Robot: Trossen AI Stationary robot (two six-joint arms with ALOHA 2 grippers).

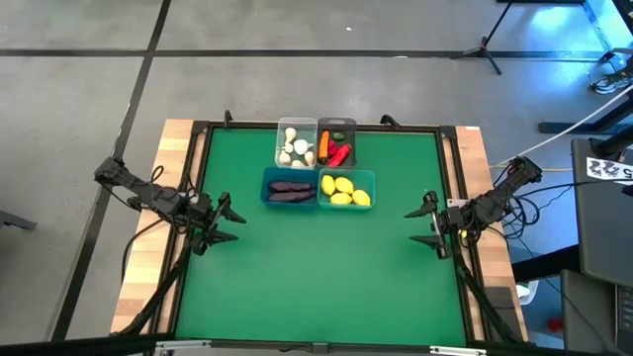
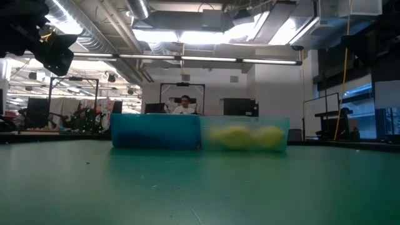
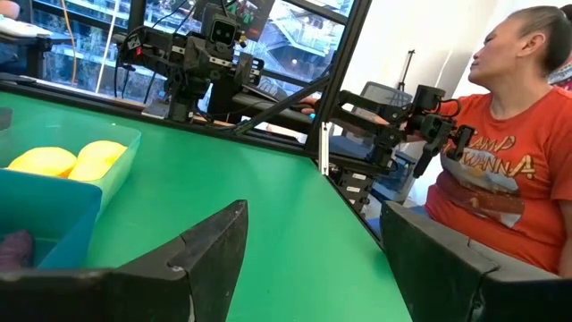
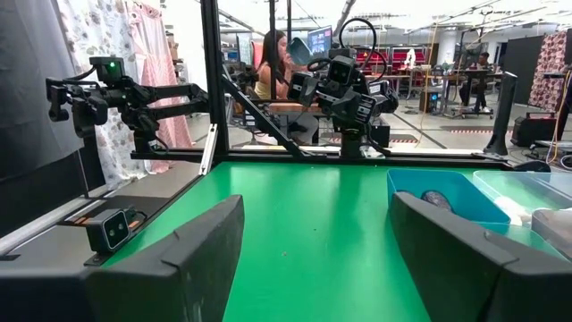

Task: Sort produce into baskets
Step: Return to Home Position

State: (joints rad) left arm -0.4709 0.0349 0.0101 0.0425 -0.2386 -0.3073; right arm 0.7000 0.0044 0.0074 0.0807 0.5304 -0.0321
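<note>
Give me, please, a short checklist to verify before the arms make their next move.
1. Left gripper open, holding nothing: ok.
2. Right gripper open, holding nothing: ok.
3. Garlic in clear bin, eggplants in teal bin, lemons in second teal bin: ok.
4. Carrot, chilies, green piece share the dark grey bin; intended: cannot tell.
5. Both grippers apart from these bins: ok.
6. No produce loose on the green mat: ok.

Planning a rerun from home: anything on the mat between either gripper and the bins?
Nothing visible. The left gripper and right gripper, both open, sit at opposite table edges. Only bare green mat lies between them and the nearest bins, the eggplant bin and the lemon bin.
</note>
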